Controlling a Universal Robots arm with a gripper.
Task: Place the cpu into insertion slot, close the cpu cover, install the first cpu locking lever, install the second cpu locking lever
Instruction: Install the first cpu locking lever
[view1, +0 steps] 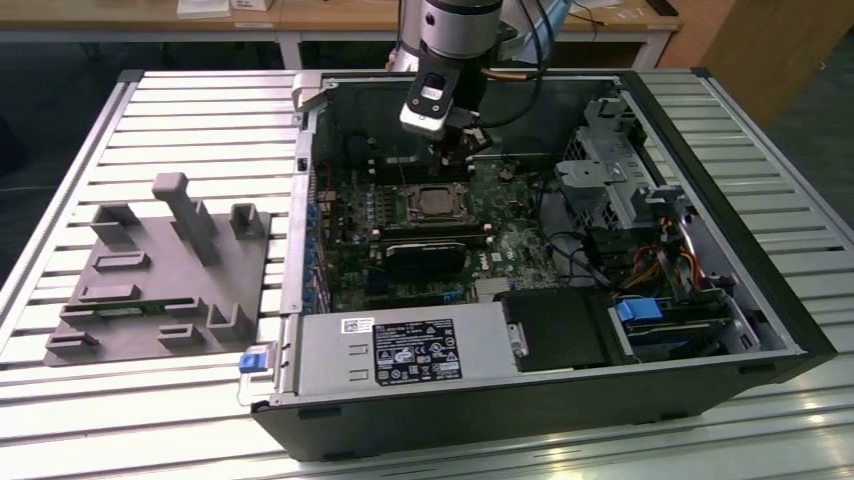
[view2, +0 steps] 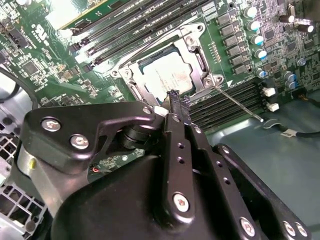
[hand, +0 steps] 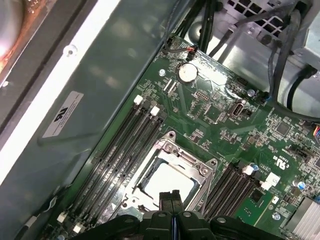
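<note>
Well, cpu (view2: 167, 75) lies flat in insertion slot (hand: 148, 172) on green board (hand: 215, 120), cpu cover (view2: 199, 61) down over it. Chip looks small, light, stiff, easy to break; best touched at edges only. Thin locking lever (view2: 237, 104) sticks out from cover corner, over long black slots (view2: 210, 112); looks springy and slippery, best pushed near its end. Arm (view1: 454, 35) reaches down into open computer case (view1: 534, 415). Jaws point down near cover edge, pressed together, holding nothing.
</note>
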